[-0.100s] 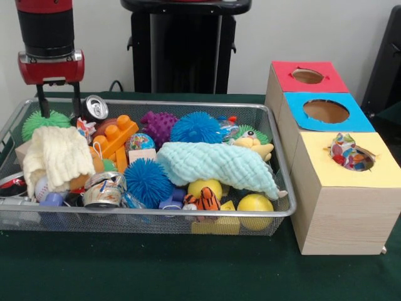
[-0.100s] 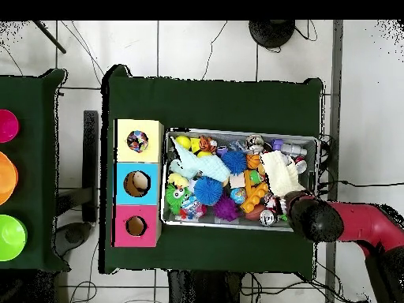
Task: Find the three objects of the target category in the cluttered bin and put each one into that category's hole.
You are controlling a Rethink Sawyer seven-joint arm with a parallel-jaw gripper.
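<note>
Green table [image 1: 156,269], wire bin [image 1: 188,219], three-hole box [image 1: 344,207]

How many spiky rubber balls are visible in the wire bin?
5: green spiky rubber ball beneath the gripper, purple, blue and another green at the back, another blue in front. More may be hidden.

The bin [image 1: 283,164] sat on the desk [image 1: 156,269], crammed with toys. Three boxes [image 1: 341,188] stood in a row just beside it.

Counted: two blue spiky balls [image 1: 196,128] [image 1: 148,182], two cloths [image 1: 218,164] [image 1: 57,157], three cans [image 1: 96,108] [image 1: 102,191], three holes [image 1: 307,76] [image 1: 326,111] [image 1: 351,157].
</note>
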